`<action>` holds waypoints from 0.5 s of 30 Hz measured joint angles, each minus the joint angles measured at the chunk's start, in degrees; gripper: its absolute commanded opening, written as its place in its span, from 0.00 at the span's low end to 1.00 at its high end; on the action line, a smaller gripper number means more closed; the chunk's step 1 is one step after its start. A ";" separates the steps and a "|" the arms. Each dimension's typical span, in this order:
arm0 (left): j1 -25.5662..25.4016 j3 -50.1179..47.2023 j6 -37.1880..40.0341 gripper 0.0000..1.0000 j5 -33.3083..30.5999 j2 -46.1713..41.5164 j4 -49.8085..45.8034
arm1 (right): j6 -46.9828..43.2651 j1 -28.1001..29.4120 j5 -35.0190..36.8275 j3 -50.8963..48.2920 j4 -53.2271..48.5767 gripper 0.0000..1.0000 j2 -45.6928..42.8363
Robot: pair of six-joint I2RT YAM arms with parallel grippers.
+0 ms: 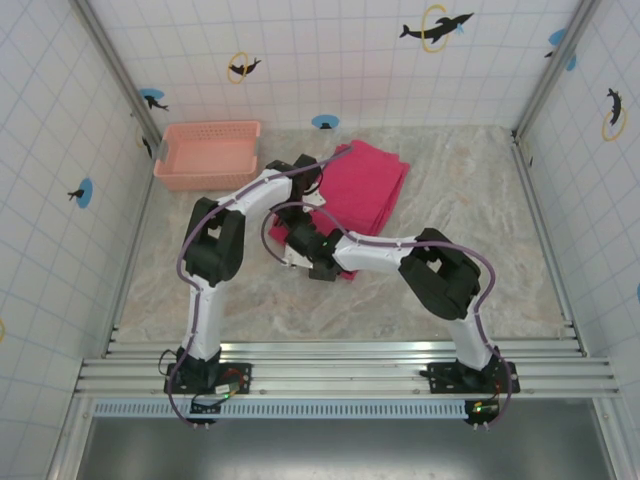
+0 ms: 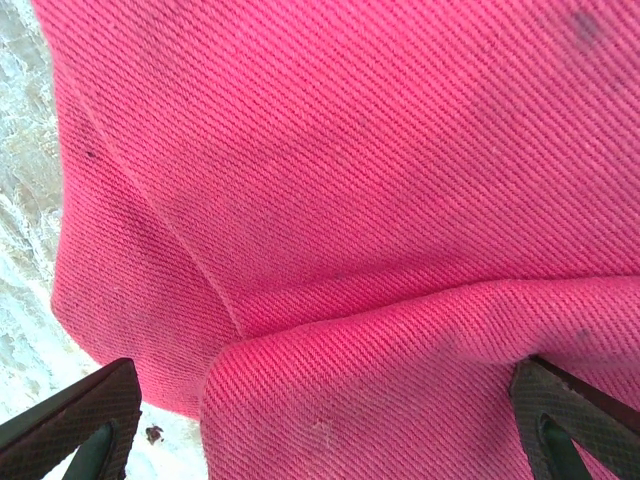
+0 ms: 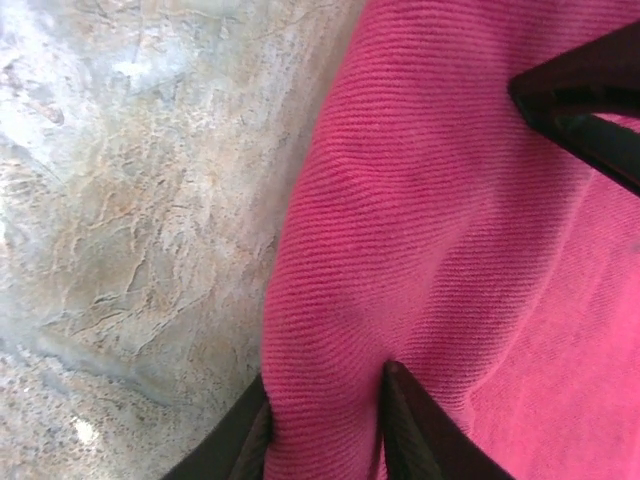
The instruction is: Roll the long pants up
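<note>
Folded long pants [image 1: 368, 185] run far-right from both tools; left gripper [image 2: 320, 375] gapes empty above, right gripper [image 3: 460, 235] straddles near-edge fold, grip unclear

Tiled walls [image 1: 330, 60] and aluminium rails [image 1: 340, 375] mark a lab.

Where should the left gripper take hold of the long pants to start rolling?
At the near, thick folded edge of the long pants, from above. That edge forms a raised lip between the fingers of the open left gripper; the right gripper pinches a ridge nearby.
</note>
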 measured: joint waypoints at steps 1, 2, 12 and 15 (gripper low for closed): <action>0.15 -0.11 0.02 0.97 0.28 -0.09 0.02 | 0.20 -0.57 -1.40 0.57 -0.66 0.17 0.11; 0.39 -0.22 0.02 0.97 0.63 -0.17 0.04 | 0.59 -1.01 -2.62 0.98 -1.27 0.15 0.11; 4.13 0.15 -1.20 0.97 2.71 -2.29 -1.99 | 2.32 -5.77 -24.61 5.99 -9.31 0.09 0.72; 5.22 2.86 -1.57 0.97 1.31 -4.59 -5.05 | 2.95 -7.19 -34.25 6.58 -15.74 0.09 0.74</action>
